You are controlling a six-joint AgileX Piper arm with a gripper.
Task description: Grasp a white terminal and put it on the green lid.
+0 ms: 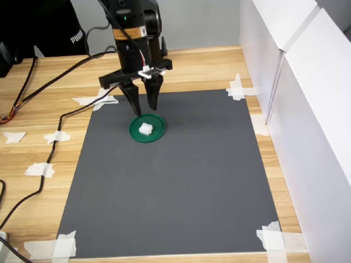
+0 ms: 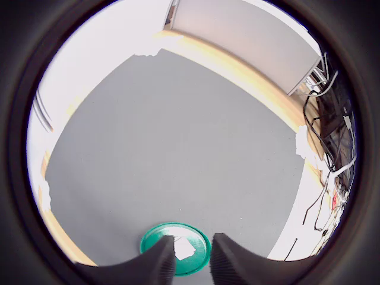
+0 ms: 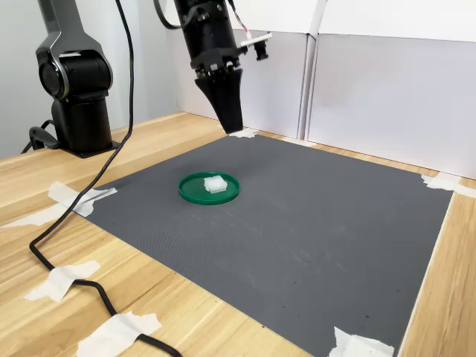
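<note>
Two exterior views share the mat (image 1: 175, 181) — one high, one low.

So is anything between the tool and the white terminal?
No. In the second exterior view the open tool hangs above the white terminal lying on the green lid; only air between.

white terminal (image 2: 184, 249) on green lid (image 2: 155, 237) | tool (image 2: 191, 252) parted above

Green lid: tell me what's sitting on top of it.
On the green lid lies one white terminal, near its middle, alone. The gripper hangs open above, touching neither. The lid's surface under the terminal is covered and cannot be seen.
</note>
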